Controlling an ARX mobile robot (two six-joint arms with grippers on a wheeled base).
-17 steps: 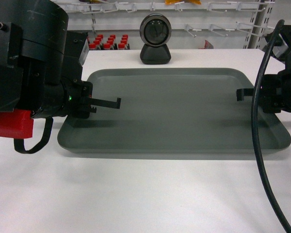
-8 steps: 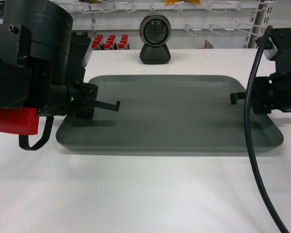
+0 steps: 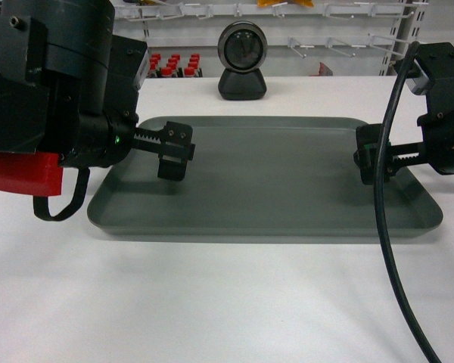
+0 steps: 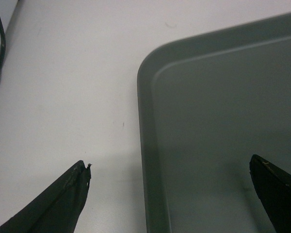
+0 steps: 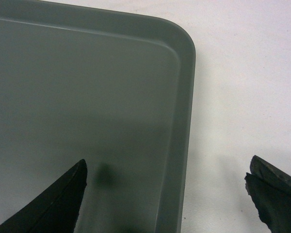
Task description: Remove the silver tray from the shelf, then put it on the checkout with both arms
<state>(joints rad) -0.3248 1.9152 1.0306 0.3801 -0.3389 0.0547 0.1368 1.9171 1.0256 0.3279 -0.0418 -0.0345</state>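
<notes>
The silver tray (image 3: 272, 181) lies flat on the white checkout (image 3: 227, 302), in front of the black scanner (image 3: 242, 60). My left gripper (image 3: 147, 147) is open at the tray's left end. In the left wrist view the left gripper (image 4: 169, 162) straddles the tray's rim (image 4: 148, 160), one finger over the counter and one over the tray floor, touching nothing. My right gripper (image 3: 397, 159) is open at the right end. In the right wrist view the right gripper (image 5: 168, 161) straddles the right rim (image 5: 179, 145) the same way. The shelf is behind the counter.
Behind the counter stand white racks with hooks (image 3: 348, 45) and red-capped bottles (image 3: 166, 64). A thick black cable (image 3: 390, 249) hangs from the right arm across the tray's right end. A red block (image 3: 26, 174) sits under the left wrist.
The tray sank slightly and came to rest on the counter. Both grippers, shut on the tray's ends before, have opened and let go of it.
</notes>
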